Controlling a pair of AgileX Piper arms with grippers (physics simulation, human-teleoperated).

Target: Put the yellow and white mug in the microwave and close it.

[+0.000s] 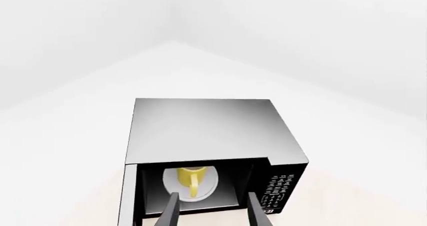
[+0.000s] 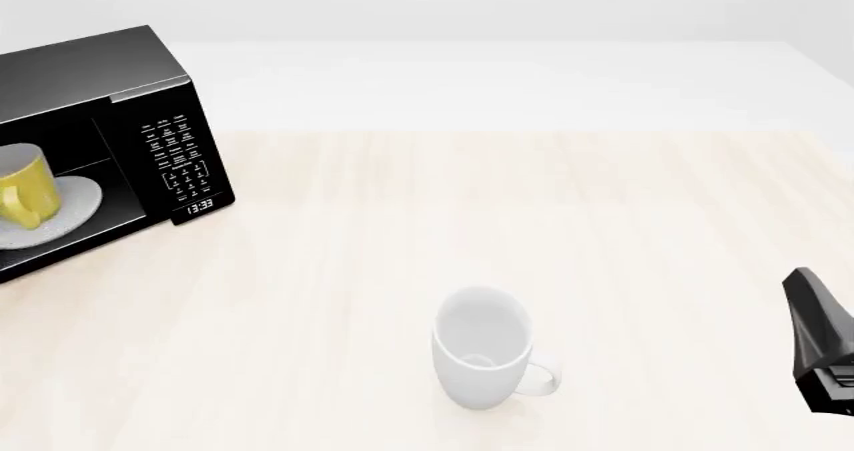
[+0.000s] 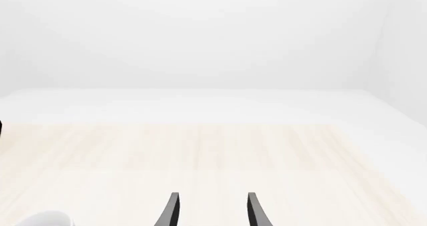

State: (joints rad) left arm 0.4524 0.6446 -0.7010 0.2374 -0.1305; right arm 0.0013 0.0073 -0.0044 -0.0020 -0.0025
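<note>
In the left wrist view, the left gripper (image 1: 208, 211) was seen with its fingers spread and empty, and the yellow and white mug (image 1: 191, 179) sat beyond the fingertips on the turntable plate (image 1: 208, 186) inside the open microwave (image 1: 207, 136); the door (image 1: 127, 196) was cut off at the frame edge, so closing it would be judged best done by a steady push on its outer face until it latched. In the front view, the mug was confirmed inside, the door went unseen, and only part of the right arm (image 2: 821, 336) showed near the white mug (image 2: 483, 348). In the right wrist view, the right gripper (image 3: 211, 211) was shown parted and empty, with bare table (image 3: 200, 151) ahead of its fingertips.
</note>
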